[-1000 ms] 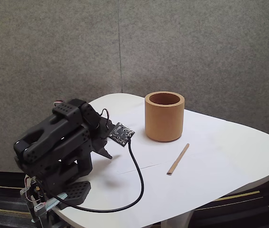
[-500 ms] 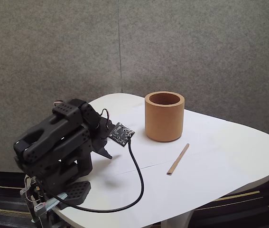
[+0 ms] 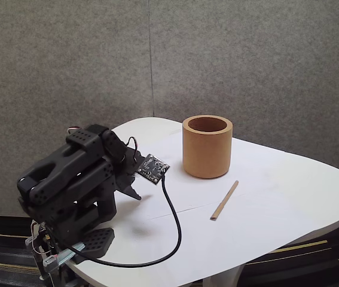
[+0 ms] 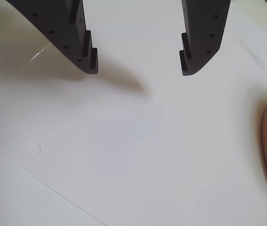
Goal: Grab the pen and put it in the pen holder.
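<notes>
Nothing moved, hand [image 4: 139,62] apart over bare table [image 3: 277,179], pen [image 3: 225,200] apparently near front edge.

- An office-like room: grey fabric partition panels [image 3: 217,60] stand as the backdrop in the fixed view.
- A white rounded desk [image 3: 289,203] sits before them.
- Dark striped carpet [image 3: 2,251] covers the floor below.

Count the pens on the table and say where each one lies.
1. The pen lies flat on the white table in the fixed view, just in front and to the right of the pen holder, apart from it. Nothing shows inside the holder, though its bottom is hidden.
</notes>
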`<state>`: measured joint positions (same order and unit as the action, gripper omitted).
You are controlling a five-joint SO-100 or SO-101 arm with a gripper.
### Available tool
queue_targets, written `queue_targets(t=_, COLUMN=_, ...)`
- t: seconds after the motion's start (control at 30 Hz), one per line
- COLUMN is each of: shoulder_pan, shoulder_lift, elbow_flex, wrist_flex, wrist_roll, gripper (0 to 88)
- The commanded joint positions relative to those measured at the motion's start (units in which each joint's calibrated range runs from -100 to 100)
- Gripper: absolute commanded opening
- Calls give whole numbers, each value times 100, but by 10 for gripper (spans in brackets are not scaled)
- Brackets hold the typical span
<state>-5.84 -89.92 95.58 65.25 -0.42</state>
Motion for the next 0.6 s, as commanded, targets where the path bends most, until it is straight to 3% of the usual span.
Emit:
queue_targets(t=0.0, shoulder_pan=-9, shoulder_lift=-7, elbow_flex=-27, wrist_flex=0, wrist_roll=23, gripper=242)
queue_targets(t=0.33, shoulder_pan=71, shoulder_lift=42, elbow_flex=-108, wrist_flex=-68, wrist_roll=7, gripper=242)
queue_targets(t=0.57, shoulder_pan=328, shoulder_lift=107, elbow_flex=-1074, wrist_flex=-390, wrist_roll=7, gripper=242)
